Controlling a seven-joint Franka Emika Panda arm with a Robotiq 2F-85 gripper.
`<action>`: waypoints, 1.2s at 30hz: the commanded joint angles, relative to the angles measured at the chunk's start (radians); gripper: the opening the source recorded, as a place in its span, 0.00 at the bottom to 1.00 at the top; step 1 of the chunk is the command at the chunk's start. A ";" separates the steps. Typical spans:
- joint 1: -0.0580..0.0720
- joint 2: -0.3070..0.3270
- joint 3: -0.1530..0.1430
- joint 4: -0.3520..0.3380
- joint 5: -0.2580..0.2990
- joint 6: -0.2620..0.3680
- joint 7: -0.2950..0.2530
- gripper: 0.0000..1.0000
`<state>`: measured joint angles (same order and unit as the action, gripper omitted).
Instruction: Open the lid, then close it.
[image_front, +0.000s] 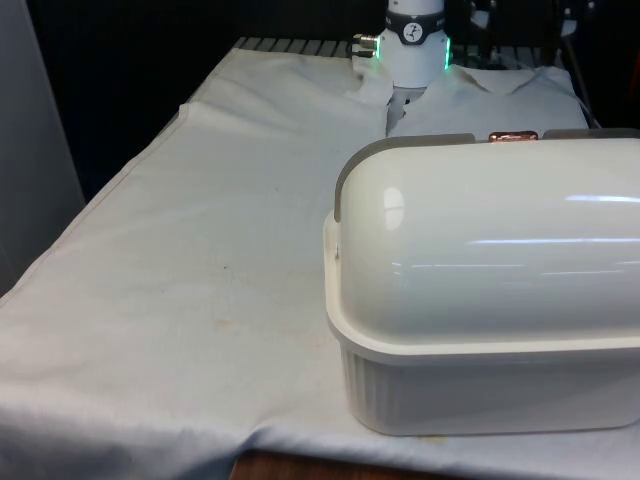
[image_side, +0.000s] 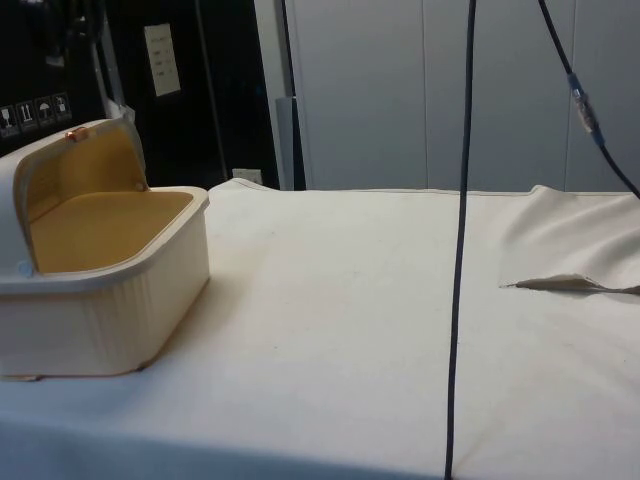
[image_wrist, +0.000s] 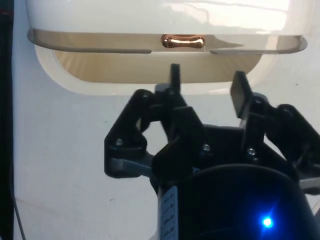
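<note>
A cream bread box (image_front: 480, 392) stands at the front view's right, its back turned to that camera. Its domed lid (image_front: 480, 250) is rolled back, with a small copper handle (image_front: 513, 136) on the raised edge. From the side, the box (image_side: 110, 310) is open and shows a tan inside; the lid (image_side: 40, 147) and its handle (image_side: 72, 133) sit up at the back. In the wrist view my gripper (image_wrist: 207, 76) is open with nothing between its fingers. It hovers well above the handle (image_wrist: 183, 41), over the box's front rim (image_wrist: 100, 86).
A white cloth (image_front: 200, 250) covers the table, rumpled near the robot's base (image_front: 413, 45) and along one side (image_side: 570, 250). A dark cable (image_side: 458, 250) hangs down in front of the side camera. Bare cloth stretches beside the box.
</note>
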<state>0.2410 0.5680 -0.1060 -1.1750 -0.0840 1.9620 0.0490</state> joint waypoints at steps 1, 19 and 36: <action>0.001 0.003 -0.001 0.004 -0.003 0.002 0.002 0.56; 0.005 0.027 -0.001 0.058 -0.005 0.039 0.006 1.00; 0.010 0.071 -0.003 0.089 -0.005 0.128 0.018 1.00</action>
<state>0.2500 0.6360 -0.1070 -1.0870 -0.0860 2.0830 0.0620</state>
